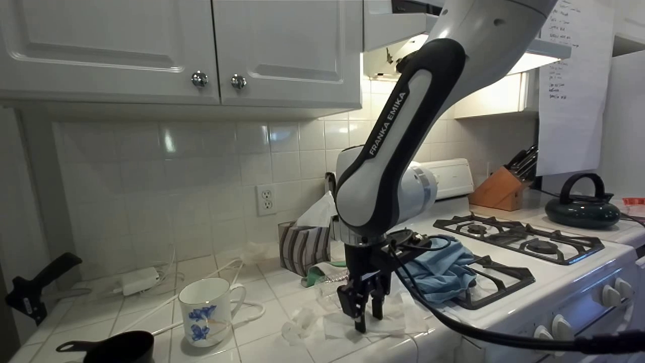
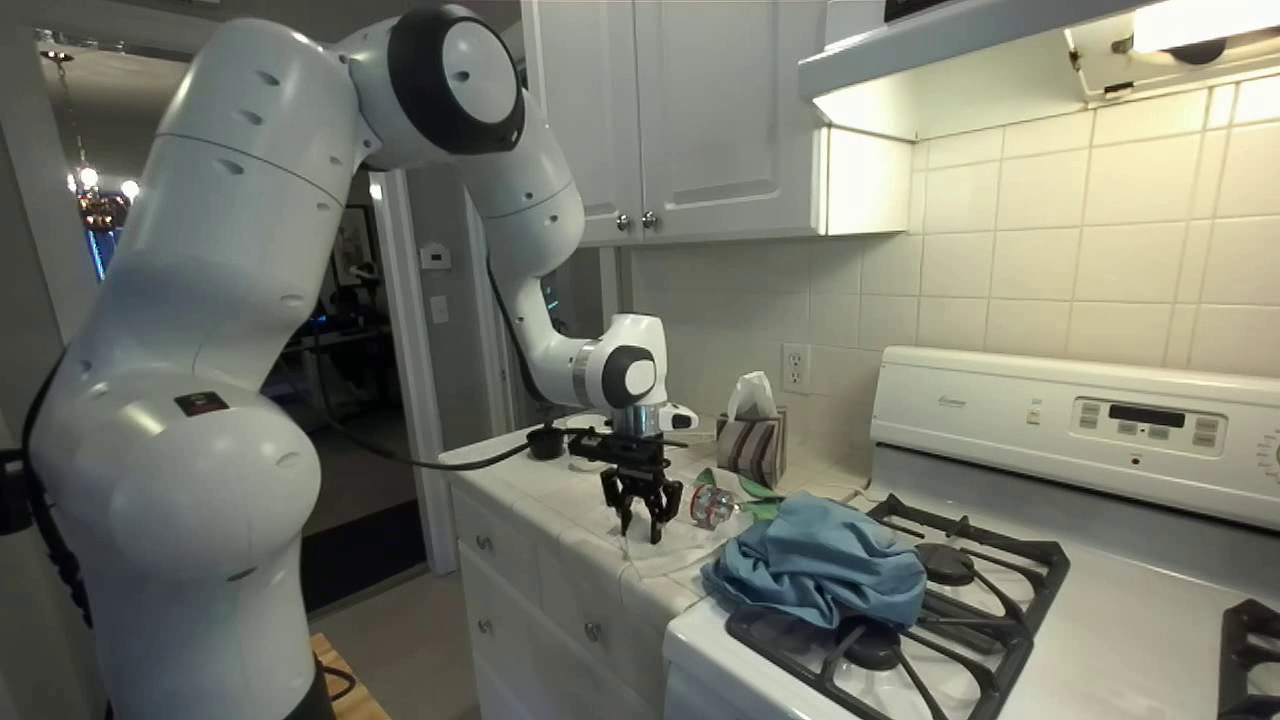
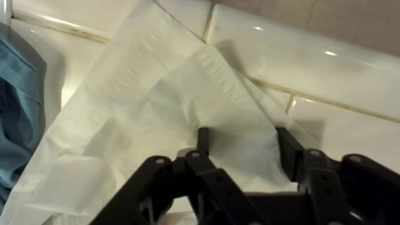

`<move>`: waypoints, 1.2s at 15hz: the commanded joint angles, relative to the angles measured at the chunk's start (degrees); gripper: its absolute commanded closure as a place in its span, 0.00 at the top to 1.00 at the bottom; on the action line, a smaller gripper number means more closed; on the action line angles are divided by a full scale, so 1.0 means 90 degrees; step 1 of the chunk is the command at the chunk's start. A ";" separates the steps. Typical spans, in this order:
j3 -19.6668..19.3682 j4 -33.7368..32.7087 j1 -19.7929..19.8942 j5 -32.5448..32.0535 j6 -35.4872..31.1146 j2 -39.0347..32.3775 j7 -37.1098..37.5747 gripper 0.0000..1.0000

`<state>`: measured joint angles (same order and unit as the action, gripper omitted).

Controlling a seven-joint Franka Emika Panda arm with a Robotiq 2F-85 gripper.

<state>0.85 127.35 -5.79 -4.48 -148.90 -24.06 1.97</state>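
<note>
Creased white tissue (image 3: 168, 97) on countertop (image 3: 359, 134)

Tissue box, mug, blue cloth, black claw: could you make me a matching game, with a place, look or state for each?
Things
1. Mug
2. Tissue box
3. Blue cloth
4. Gripper

Places, looks and states
A. Bunched up on the stove
B. Jaws apart, down at the white tissue
C. White, with a blue flower pattern
D. Striped dark and light

Right pairs: 1-C, 2-D, 3-A, 4-B

The tissue (image 3: 175, 84) lies on the bench (image 1: 267, 343) beneath the gripper (image 3: 243, 142), between the mug (image 1: 201, 317) and the cloth (image 1: 438, 269) on the stove (image 1: 559, 282).
</note>
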 commanded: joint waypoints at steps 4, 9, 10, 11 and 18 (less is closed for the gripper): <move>0.0000 -0.0004 0.0002 -0.0067 -0.0476 -0.0198 0.0044 0.16; -0.0137 -0.0434 -0.0083 -0.0420 -0.0827 -0.0555 -0.0113 0.00; -0.0152 -0.0568 -0.0079 -0.0479 -0.0858 -0.0657 -0.0158 0.00; -0.0197 -0.0753 -0.0097 -0.0577 -0.0867 -0.0785 -0.0180 0.00; -0.0313 -0.2537 0.0084 -0.0848 -0.0535 -0.1758 -0.0947 0.00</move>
<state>-1.46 114.01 -5.80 -9.78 -154.88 -32.78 -3.62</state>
